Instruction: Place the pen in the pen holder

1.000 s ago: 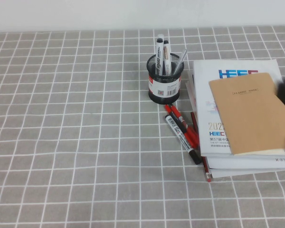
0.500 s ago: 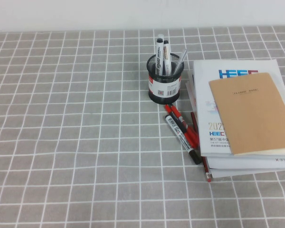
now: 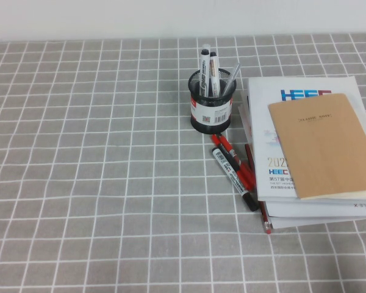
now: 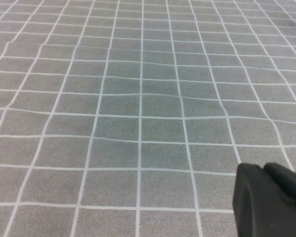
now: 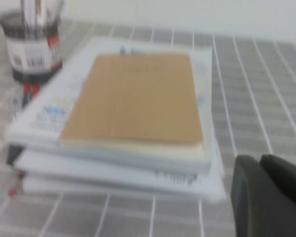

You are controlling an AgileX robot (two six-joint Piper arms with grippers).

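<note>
The pen holder (image 3: 213,102), a black mesh cup with a barcode label, stands at mid-table. The pen (image 3: 205,62), white-barrelled with a black cap, stands upright inside it beside a second similar marker (image 3: 213,68) and a clear pen (image 3: 233,76). Neither arm appears in the high view. In the left wrist view, my left gripper (image 4: 261,169) hangs shut and empty over bare checked cloth. My right gripper (image 5: 259,159) is shut and empty, low beside the book stack, with the pen holder (image 5: 32,52) beyond the stack's far corner.
A dark marker with a white label (image 3: 233,177) and red pens (image 3: 238,163) lie on the cloth in front of the cup. A stack of books (image 3: 314,146) topped by a brown notebook (image 5: 138,96) fills the right side. The table is covered by a grey checked cloth (image 3: 79,152).
The right arm's dark shape at the right edge of the high view one second ago has withdrawn out of that view. Pens, cup and books have not moved.
</note>
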